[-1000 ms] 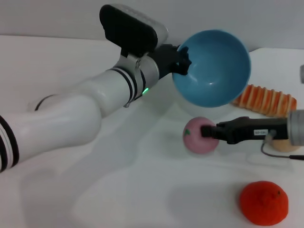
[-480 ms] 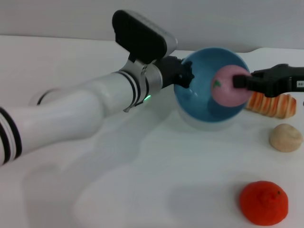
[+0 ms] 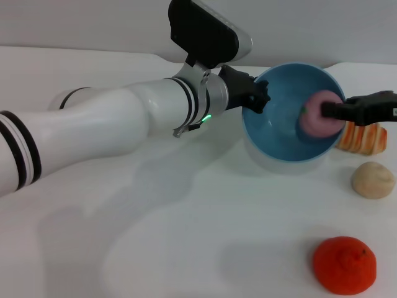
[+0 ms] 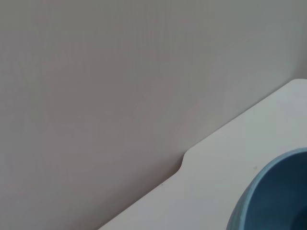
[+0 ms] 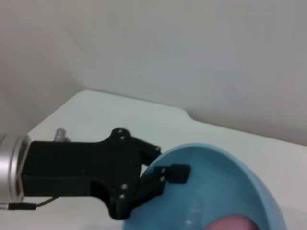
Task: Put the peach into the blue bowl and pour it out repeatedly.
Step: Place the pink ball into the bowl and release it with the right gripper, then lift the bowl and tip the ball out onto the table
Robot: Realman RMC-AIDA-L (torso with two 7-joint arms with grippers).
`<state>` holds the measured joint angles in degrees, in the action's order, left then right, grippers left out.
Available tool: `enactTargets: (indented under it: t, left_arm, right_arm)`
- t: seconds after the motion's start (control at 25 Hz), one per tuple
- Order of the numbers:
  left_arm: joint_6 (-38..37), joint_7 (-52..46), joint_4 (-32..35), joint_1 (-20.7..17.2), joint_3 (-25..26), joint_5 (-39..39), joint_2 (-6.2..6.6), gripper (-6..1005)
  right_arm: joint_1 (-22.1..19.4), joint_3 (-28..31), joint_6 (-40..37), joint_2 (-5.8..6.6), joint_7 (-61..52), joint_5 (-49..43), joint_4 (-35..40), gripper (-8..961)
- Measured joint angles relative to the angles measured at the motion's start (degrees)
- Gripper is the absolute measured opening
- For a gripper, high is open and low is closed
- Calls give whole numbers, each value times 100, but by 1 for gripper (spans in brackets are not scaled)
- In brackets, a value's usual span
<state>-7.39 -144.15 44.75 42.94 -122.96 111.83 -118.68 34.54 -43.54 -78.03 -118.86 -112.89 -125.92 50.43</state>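
Note:
The light blue bowl (image 3: 282, 133) is tilted toward me at the back right of the table. My left gripper (image 3: 255, 99) is shut on its left rim and holds it; the grip also shows in the right wrist view (image 5: 160, 176). My right gripper (image 3: 327, 112) is shut on the pink peach (image 3: 315, 117) and holds it inside the bowl's mouth, over the right half. A sliver of the peach (image 5: 232, 223) shows in the right wrist view inside the bowl (image 5: 206, 191). The left wrist view shows part of the bowl's rim and inside.
A beige round lump (image 3: 373, 180) lies right of the bowl. An orange-red fruit (image 3: 344, 265) lies at the front right. A sliced bread toy (image 3: 365, 138) lies behind the bowl at the right. The table's back edge meets a grey wall (image 4: 120, 96).
My right gripper lifted the peach from the table up into the bowl's mouth. My left arm moved the bowl to the right and lower, turning its opening more upward.

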Motion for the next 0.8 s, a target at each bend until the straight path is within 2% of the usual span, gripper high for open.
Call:
enactTargets:
  t: [0.28,0.48,0.6,0.8]
  left_arm:
    - [-15,2,-8,19,0,0,3,-1]
    - [-7,2,-48,-27,1,-1,9,-1]
    - [10,2,-122,-51,2,-2,12,-2]
    - [227,10,-341,-46,-33,-4,11,-2]
  right_arm:
    - [-57,24,56,0,130,173,30,241]
    - [-209,24,58,6,426,704,53,339]
    - [-362,129,43,8,545,983,116,524]
    - [-978,718,-237,-2,1076,1907,55,523]
